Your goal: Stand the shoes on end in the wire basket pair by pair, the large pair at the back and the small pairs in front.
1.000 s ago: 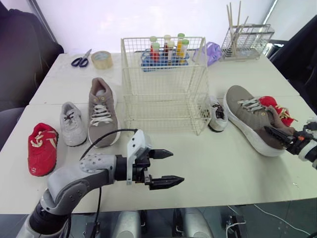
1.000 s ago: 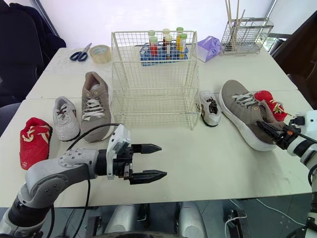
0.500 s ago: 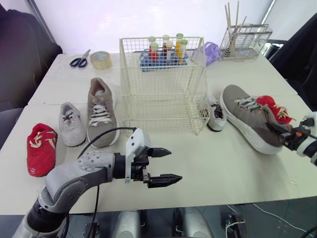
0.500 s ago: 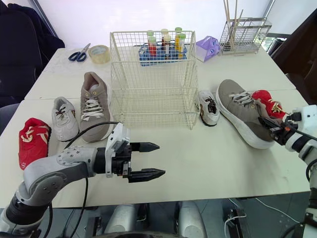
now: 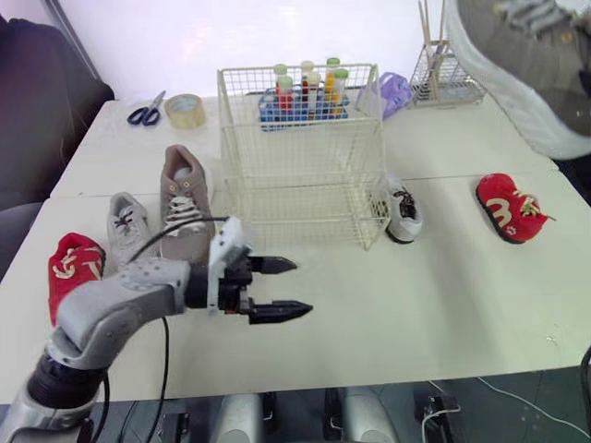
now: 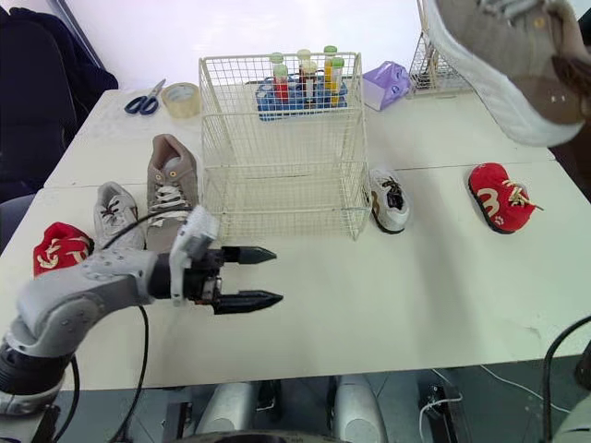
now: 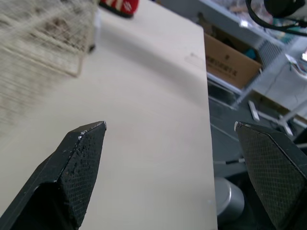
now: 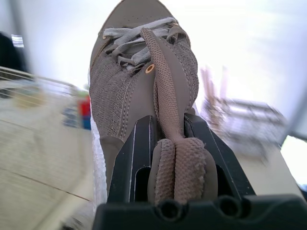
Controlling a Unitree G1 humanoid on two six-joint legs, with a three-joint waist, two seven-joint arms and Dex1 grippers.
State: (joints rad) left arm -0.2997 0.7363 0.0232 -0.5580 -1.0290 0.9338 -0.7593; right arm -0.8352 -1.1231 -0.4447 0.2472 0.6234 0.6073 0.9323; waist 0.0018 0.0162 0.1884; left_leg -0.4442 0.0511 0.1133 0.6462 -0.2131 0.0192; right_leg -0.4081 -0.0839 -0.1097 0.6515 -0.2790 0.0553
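Change of state: the right-hand large grey shoe (image 5: pixel 526 65), which lay on the table (image 5: pixel 416 295) half a second ago with the right gripper (image 8: pixel 167 128) at its heel, is now lifted clear. It hangs high over the right rear of the table, near the head camera. The right wrist view shows the two fingers clamped on the heel collar and pull tab, toe pointing away from the wrist.

With that shoe gone, the right red shoe (image 5: pixel 511 208) lies fully exposed. The right small grey shoe (image 5: pixel 404 210) is unmoved, just beside the wire basket (image 5: pixel 300 157).

The left gripper (image 5: pixel 294 288) hovers over the table in front of the basket with its claw spread wide, holding nothing, as before. Its three shoes lie to the left (large grey shoe (image 5: pixel 185 208), small grey shoe (image 5: pixel 125 226), red shoe (image 5: pixel 69 268)).

Meaning for the task: the pickup is done and the carry is in hand. No shoe stands in the basket yet. The likely next step is to bring the lifted shoe over the basket's back section and lower it on end.
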